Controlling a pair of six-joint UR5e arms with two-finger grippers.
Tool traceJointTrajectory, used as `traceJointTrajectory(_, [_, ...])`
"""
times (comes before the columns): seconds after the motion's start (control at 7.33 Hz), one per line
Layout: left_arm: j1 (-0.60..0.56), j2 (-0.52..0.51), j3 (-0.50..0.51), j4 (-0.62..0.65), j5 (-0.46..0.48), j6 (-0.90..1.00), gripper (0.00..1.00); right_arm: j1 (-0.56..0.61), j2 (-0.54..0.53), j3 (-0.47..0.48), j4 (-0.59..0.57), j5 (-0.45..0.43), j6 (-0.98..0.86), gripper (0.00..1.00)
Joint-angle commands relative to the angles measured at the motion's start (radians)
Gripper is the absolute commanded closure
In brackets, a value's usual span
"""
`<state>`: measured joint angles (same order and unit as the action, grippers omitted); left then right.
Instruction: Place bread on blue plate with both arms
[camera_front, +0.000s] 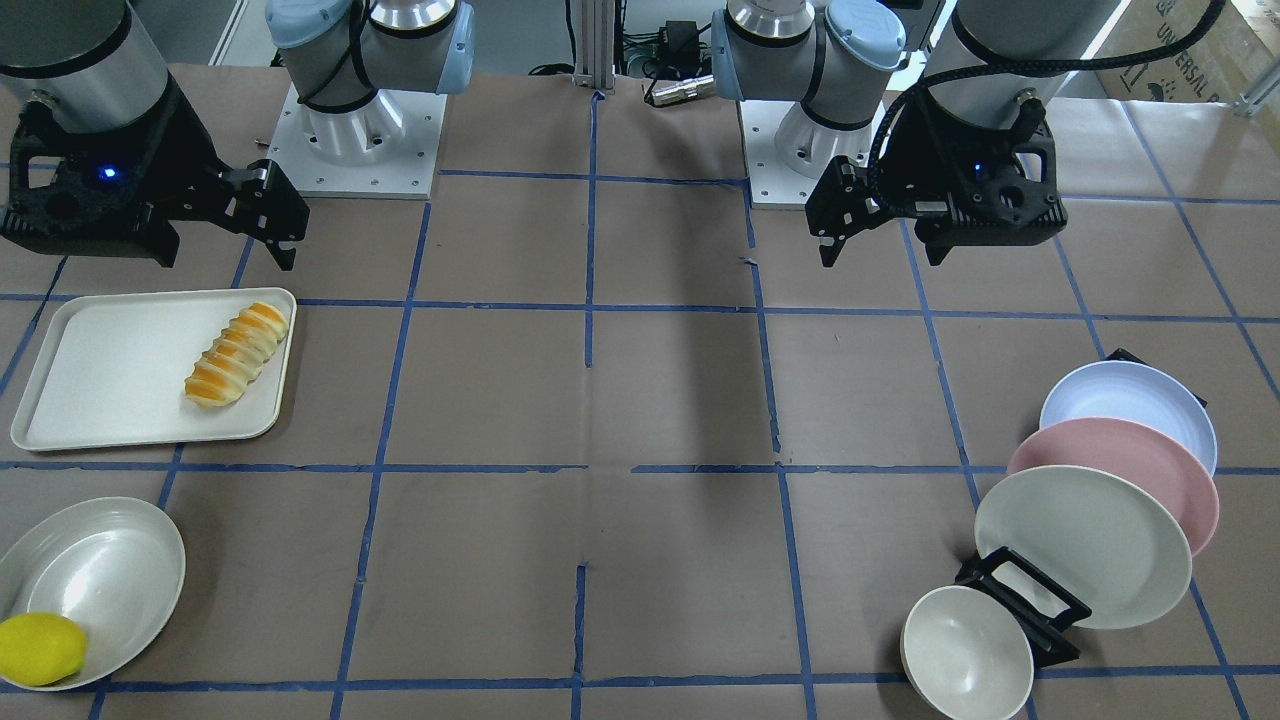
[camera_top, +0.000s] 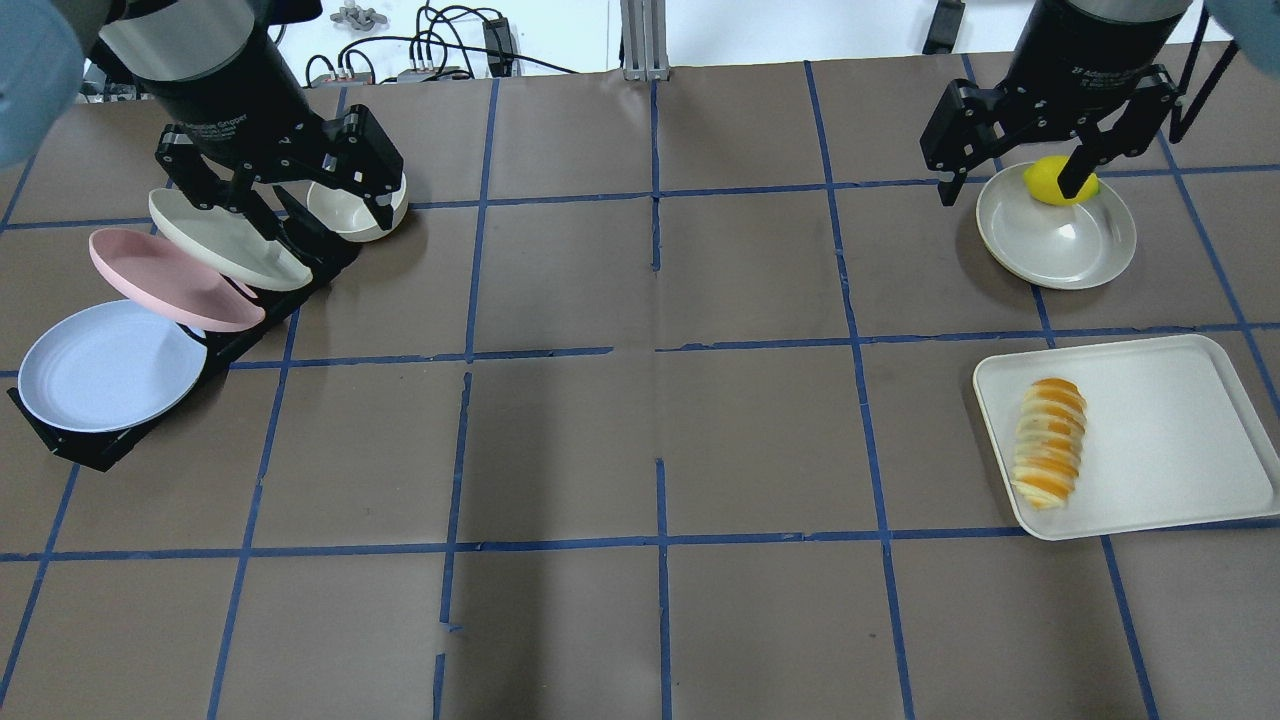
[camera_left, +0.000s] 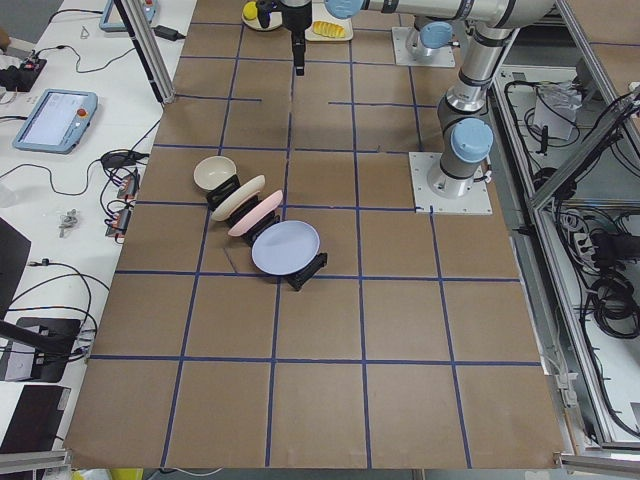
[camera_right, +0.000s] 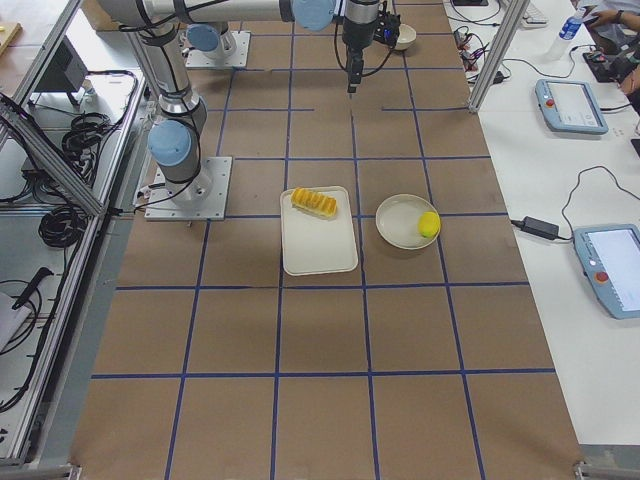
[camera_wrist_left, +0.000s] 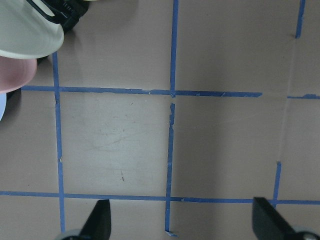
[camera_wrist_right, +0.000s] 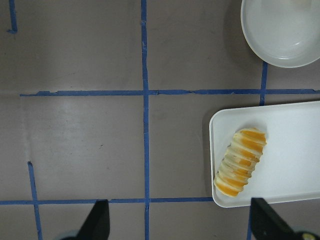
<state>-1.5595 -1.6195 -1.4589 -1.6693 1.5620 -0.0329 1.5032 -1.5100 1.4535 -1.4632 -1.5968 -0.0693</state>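
Observation:
The bread (camera_front: 238, 353), striped orange-brown and cream, lies on the near-centre edge of a cream tray (camera_front: 90, 380); it also shows in the overhead view (camera_top: 1050, 442) and the right wrist view (camera_wrist_right: 240, 161). The blue plate (camera_front: 1128, 408) leans in a black rack at the other end of the table, seen from overhead (camera_top: 105, 365). My right gripper (camera_front: 228, 255) hangs open and empty, high above the table (camera_wrist_right: 181, 220). My left gripper (camera_front: 880, 250) is open and empty (camera_wrist_left: 182, 222), hovering near the rack's far end (camera_top: 300, 215).
A pink plate (camera_top: 160, 275), a cream plate (camera_top: 225, 240) and a small bowl (camera_top: 350, 205) share the rack (camera_front: 1030, 600) with the blue plate. A yellow lemon (camera_front: 40, 648) sits in a shallow cream dish (camera_front: 100, 570) beside the tray. Blue tape lines grid the brown table.

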Motion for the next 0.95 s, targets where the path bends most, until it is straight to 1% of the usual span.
traceJointTrajectory(0.0, [0.003, -0.006, 0.005, 0.000, 0.010, 0.005, 0.00, -0.017, 0.007, 0.016, -0.012, -0.005, -0.003, 0.00])
traceJointTrajectory(0.14, [0.006, -0.006, 0.009, -0.004, 0.010, 0.011, 0.00, -0.071, 0.007, 0.034, -0.020, 0.003, -0.001, 0.03])
traceJointTrajectory(0.27, [0.019, -0.006, 0.009, -0.003, 0.027, 0.089, 0.00, -0.154, 0.001, 0.112, -0.087, 0.003, -0.006, 0.04])
traceJointTrajectory(0.41, [0.086, -0.002, 0.011, -0.010, 0.032, 0.190, 0.00, -0.213, -0.025, 0.214, -0.159, 0.000, -0.013, 0.04])
traceJointTrajectory(0.55, [0.184, 0.000, 0.012, -0.015, 0.024, 0.274, 0.00, -0.253, -0.045, 0.316, -0.230, 0.003, -0.014, 0.05])
traceJointTrajectory(0.68, [0.270, -0.009, 0.018, -0.013, 0.020, 0.398, 0.00, -0.273, -0.049, 0.385, -0.294, -0.002, -0.004, 0.05])
traceJointTrajectory(0.82, [0.362, -0.014, 0.012, -0.013, 0.014, 0.498, 0.00, -0.284, -0.042, 0.419, -0.336, -0.002, -0.001, 0.05])
